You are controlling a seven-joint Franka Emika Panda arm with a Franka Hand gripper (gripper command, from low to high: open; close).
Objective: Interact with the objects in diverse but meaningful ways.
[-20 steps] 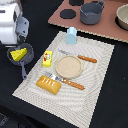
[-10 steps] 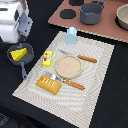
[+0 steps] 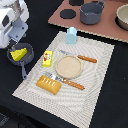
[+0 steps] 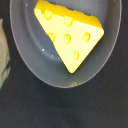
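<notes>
The yellow holed cheese wedge (image 3: 19, 53) lies in a small grey pan (image 3: 27, 54) at the exterior view's left, off the mat. It fills the wrist view (image 4: 67, 34), lying free in the pan (image 4: 30, 65). My gripper (image 3: 20, 36) hangs above the pan and apart from the cheese; its fingers do not show clearly. On the striped mat are the yellow box with red label (image 3: 47, 58), the golden-brown bread loaf (image 3: 49, 84) and the pale blue-and-white milk carton (image 3: 72, 35).
A tan plate (image 3: 68, 67) sits mid-mat between an orange-handled knife (image 3: 80, 58) and fork (image 3: 67, 82). A brown stove board (image 3: 105, 27) at the back holds a grey pot (image 3: 91, 12) and another pot (image 3: 122, 16).
The arm has turned slightly above the pan. The cheese stays in the pan; the other objects have not moved.
</notes>
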